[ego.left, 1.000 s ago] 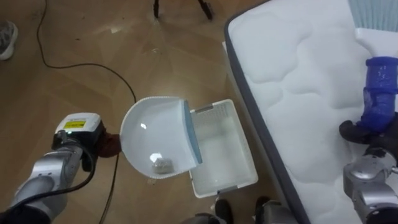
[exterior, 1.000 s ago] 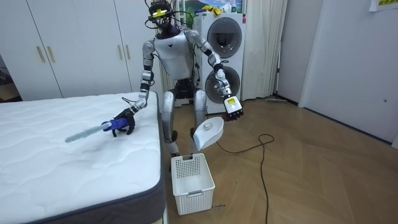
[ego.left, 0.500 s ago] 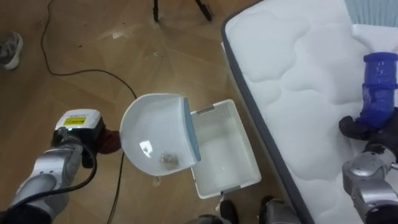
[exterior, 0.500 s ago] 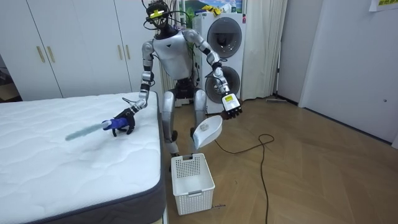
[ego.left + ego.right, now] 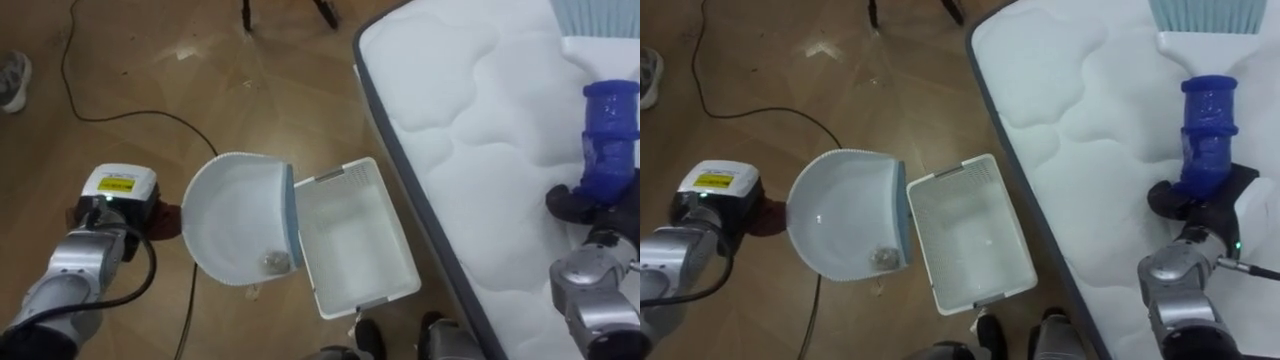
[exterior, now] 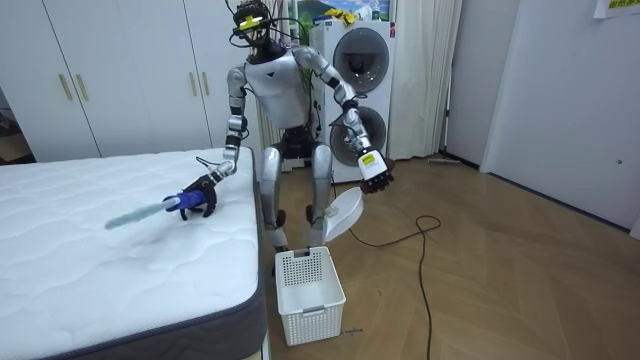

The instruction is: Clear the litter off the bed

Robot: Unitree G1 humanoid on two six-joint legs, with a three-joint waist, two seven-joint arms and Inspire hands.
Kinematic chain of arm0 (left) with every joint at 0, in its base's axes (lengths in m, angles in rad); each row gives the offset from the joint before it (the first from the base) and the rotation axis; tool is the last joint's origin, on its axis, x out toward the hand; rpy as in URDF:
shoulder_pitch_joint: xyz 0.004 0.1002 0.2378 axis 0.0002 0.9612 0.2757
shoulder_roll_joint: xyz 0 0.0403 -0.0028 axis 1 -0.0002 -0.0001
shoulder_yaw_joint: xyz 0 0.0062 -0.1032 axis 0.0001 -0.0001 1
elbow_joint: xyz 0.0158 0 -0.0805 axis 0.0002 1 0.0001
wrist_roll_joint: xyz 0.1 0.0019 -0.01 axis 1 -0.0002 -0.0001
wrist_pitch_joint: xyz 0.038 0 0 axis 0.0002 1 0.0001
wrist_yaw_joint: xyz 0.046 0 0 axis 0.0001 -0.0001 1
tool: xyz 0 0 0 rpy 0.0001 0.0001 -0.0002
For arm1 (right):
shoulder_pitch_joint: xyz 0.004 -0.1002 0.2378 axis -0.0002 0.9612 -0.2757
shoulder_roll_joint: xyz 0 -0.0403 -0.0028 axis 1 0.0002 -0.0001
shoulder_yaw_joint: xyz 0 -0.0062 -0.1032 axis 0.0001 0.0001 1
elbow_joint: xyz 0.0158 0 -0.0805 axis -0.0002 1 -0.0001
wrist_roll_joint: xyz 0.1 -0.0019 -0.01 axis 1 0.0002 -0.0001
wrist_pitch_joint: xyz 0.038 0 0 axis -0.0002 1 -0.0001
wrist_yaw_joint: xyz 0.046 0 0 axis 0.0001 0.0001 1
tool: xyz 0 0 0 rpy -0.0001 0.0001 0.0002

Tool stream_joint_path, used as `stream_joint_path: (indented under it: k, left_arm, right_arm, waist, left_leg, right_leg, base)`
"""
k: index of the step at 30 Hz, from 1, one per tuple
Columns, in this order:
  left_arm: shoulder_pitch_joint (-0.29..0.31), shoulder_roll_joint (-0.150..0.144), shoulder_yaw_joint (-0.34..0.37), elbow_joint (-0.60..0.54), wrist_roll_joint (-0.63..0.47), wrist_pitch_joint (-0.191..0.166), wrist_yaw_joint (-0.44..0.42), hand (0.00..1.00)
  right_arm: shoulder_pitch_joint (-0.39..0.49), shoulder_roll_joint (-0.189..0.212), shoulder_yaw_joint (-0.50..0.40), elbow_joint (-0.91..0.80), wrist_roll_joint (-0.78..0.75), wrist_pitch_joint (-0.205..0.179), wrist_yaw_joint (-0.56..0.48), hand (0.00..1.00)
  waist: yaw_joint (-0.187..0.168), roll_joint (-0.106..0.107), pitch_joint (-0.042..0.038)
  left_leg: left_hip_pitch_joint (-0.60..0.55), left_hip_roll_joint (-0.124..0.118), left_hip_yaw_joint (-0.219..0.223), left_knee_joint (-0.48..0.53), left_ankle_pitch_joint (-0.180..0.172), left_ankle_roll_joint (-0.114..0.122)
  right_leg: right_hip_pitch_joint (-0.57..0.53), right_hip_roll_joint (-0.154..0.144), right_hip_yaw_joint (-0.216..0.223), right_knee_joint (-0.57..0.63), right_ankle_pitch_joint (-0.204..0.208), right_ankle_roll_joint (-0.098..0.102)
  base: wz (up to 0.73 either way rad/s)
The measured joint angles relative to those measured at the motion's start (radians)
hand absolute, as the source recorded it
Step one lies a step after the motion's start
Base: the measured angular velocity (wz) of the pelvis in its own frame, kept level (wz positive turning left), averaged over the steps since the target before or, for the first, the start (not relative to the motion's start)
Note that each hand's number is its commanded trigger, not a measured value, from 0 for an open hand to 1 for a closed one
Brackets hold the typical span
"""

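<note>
Stands at the corner of the bed (image 5: pixel 470 150), with a washing machine (image 6: pixel 362 80) behind in the upper middle of the room view. Grips a white dustpan (image 5: pixel 235 215) at centre left of the left eye view, fingers of the left hand (image 5: pixel 110 195) closed round its dark handle at the far left. Holds the pan in the air and tipped, blue-edged mouth turned to the right and meeting the left rim of a white basket (image 5: pixel 345 175) in the picture. Carries a small crumpled scrap (image 5: pixel 270 262) low in the pan, close against the blue lip.

Leaves the basket on the wooden floor (image 5: pixel 200 80) at lower centre, just beside the bed's edge and under the tilted pan as the room view has it.

Clamps the right hand (image 5: pixel 1190 200) at the right edge of the frame on a blue-handled brush (image 5: pixel 1210 120), dark fingers wrapped about the foot of the handle. Rests that hand on the white bed, brush pointing toward the top of the frame, pale bristles at the top edge.
</note>
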Motion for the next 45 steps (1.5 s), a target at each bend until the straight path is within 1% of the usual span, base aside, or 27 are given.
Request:
stream_joint_path:
  k: [6,13,16,18,21,26,29,32,34,35,36,38,40,41,43,44,45]
  left_arm:
    - [0.000,0.018,-0.005,-0.008,0.001,0.003,-0.012,1.00]
    - [0.000,0.019,-0.013,-0.008,0.001,0.005,-0.021,1.00]
    - [0.000,0.019,-0.025,-0.008,0.002,0.010,-0.023,1.00]
    - [0.000,0.019,-0.025,-0.014,0.003,0.010,-0.039,1.00]
    - [0.000,0.019,-0.025,-0.018,0.005,0.010,-0.042,1.00]
    - [0.000,0.019,-0.025,-0.039,0.006,0.010,-0.044,1.00]
    - [0.000,0.027,-0.025,-0.051,0.006,0.010,-0.046,1.00]
    - [0.002,0.046,-0.028,-0.067,0.006,0.010,-0.046,1.00]
    - [0.002,0.051,-0.028,-0.073,0.007,0.010,-0.046,1.00]
    - [0.003,0.052,-0.029,-0.075,0.007,0.009,-0.046,1.00]
    - [0.004,0.052,-0.031,-0.076,0.007,0.009,-0.046,1.00]
    - [0.004,0.057,-0.037,-0.076,0.007,0.009,-0.046,1.00]
    - [0.004,0.061,-0.041,-0.077,0.007,0.009,-0.046,1.00]
    - [0.004,0.062,-0.043,-0.083,0.006,0.009,-0.046,1.00]
    - [0.003,0.072,-0.069,-0.096,0.005,0.009,-0.046,1.00]
    - [0.003,0.073,-0.074,-0.096,0.005,0.009,-0.046,1.00]
    - [0.003,0.078,-0.087,-0.098,0.004,0.009,-0.047,1.00]
  right_arm:
    - [0.000,0.000,-0.001,-0.004,-0.008,0.000,0.017,0.00]
    - [-0.001,0.000,-0.001,-0.011,-0.010,-0.002,0.031,0.00]
    - [-0.001,-0.001,-0.002,-0.013,-0.030,-0.002,0.030,0.00]
    - [-0.001,-0.003,-0.002,-0.019,-0.037,-0.002,0.030,0.00]
    - [-0.001,-0.007,-0.007,-0.031,-0.037,-0.002,0.030,0.00]
    - [0.000,-0.008,-0.008,-0.040,-0.036,-0.003,0.030,0.00]
    - [0.000,-0.009,-0.010,-0.040,-0.035,-0.012,0.030,0.00]
    - [0.000,-0.011,-0.011,-0.039,-0.033,-0.019,0.030,0.00]
    - [0.000,-0.020,-0.011,-0.039,-0.034,-0.027,0.030,0.00]
    - [0.000,-0.030,-0.011,-0.039,-0.035,-0.035,0.029,0.00]
    - [0.000,-0.036,-0.011,-0.039,-0.037,-0.041,0.027,0.00]
    - [0.000,-0.038,-0.010,-0.040,-0.049,-0.053,0.024,0.00]
    - [0.000,-0.037,-0.009,-0.040,-0.064,-0.062,0.026,0.00]
    - [0.000,-0.037,-0.009,-0.040,-0.073,-0.065,0.028,0.00]
    - [-0.001,-0.038,-0.009,-0.040,-0.096,-0.071,0.026,0.00]
    - [-0.001,-0.037,-0.009,-0.040,-0.103,-0.071,0.026,0.00]
    - [-0.001,-0.037,-0.009,-0.040,-0.113,-0.072,0.029,0.00]
  waist:
    - [-0.008,0.003,-0.0013]
    - [-0.016,0.013,-0.0012]
    - [-0.017,0.021,-0.0008]
    - [-0.018,0.030,-0.0016]
    - [-0.018,0.042,-0.0017]
    - [-0.020,0.051,-0.0021]
    - [-0.022,0.056,-0.0014]
    - [-0.025,0.060,-0.0005]
    - [-0.026,0.071,0.0010]
    - [-0.030,0.078,0.0022]
    - [-0.034,0.087,0.0018]
    - [-0.035,0.096,0.0024]
    - [-0.040,0.098,0.0020]
    - [-0.042,0.103,0.0019]
    - [-0.050,0.112,0.0022]
    - [-0.054,0.112,0.0021]
    - [-0.067,0.112,0.0021]
  left_leg:
    - [0.001,0.000,0.001,0.000,0.000,0.000]
    - [0.009,0.000,0.007,-0.007,0.001,0.000]
    - [0.010,0.000,0.008,-0.007,0.001,0.000]
    - [0.010,0.000,0.011,-0.007,0.001,0.000]
    - [0.013,0.000,0.018,-0.008,0.001,0.001]
    - [0.016,0.000,0.024,-0.008,0.002,0.001]
    - [0.018,0.000,0.028,-0.007,0.003,0.003]
    - [0.018,-0.001,0.029,-0.007,0.004,0.005]
    - [0.020,-0.005,0.029,-0.010,0.005,0.006]
    - [0.027,-0.015,0.030,-0.019,0.008,0.011]
    - [0.033,-0.018,0.039,-0.024,0.008,0.013]
    - [0.044,-0.020,0.055,-0.036,0.010,0.015]
    - [0.053,-0.025,0.063,-0.044,0.011,0.016]
    - [0.056,-0.026,0.066,-0.047,0.011,0.016]
    - [0.063,-0.032,0.069,-0.057,0.012,0.019]
    - [0.066,-0.035,0.071,-0.061,0.013,0.019]
    - [0.071,-0.042,0.072,-0.062,0.013,0.020]
  right_leg:
    - [0.000,0.000,0.000,0.001,0.000,0.000]
    - [0.001,-0.004,0.001,0.014,0.000,0.000]
    - [0.001,-0.004,0.000,0.016,0.000,0.000]
    - [0.001,-0.004,0.001,0.016,-0.001,-0.001]
    - [0.002,-0.007,0.002,0.017,-0.001,-0.001]
    - [0.002,-0.009,0.002,0.021,-0.001,-0.001]
    - [0.002,-0.011,0.003,0.023,-0.001,0.000]
    - [0.002,-0.013,0.002,0.024,-0.001,0.001]
    - [0.002,-0.017,0.002,0.027,-0.003,0.003]
    - [0.000,-0.025,0.007,0.038,-0.008,0.008]
    - [-0.001,-0.032,0.011,0.041,-0.013,0.011]
    - [-0.001,-0.034,0.021,0.044,-0.014,0.013]
    - [-0.001,-0.035,0.033,0.053,-0.017,0.016]
    - [-0.001,-0.036,0.035,0.053,-0.017,0.016]
    - [-0.001,-0.039,0.040,0.056,-0.020,0.019]
    - [-0.001,-0.042,0.043,0.060,-0.023,0.020]
    - [-0.002,-0.051,0.046,0.074,-0.033,0.023]
  base:
    - [0.00]
    - [0.00]
    - [0.00]
    - [0.00]
    - [-0.04]
    - [-0.02]
    - [0.00]
    - [0.00]
    - [0.04]
    - [0.06]
    - [0.00]
    - [-0.11]
    - [-0.10]
    - [-0.03]
    - [-0.02]
    - [0.04]
    - [0.10]
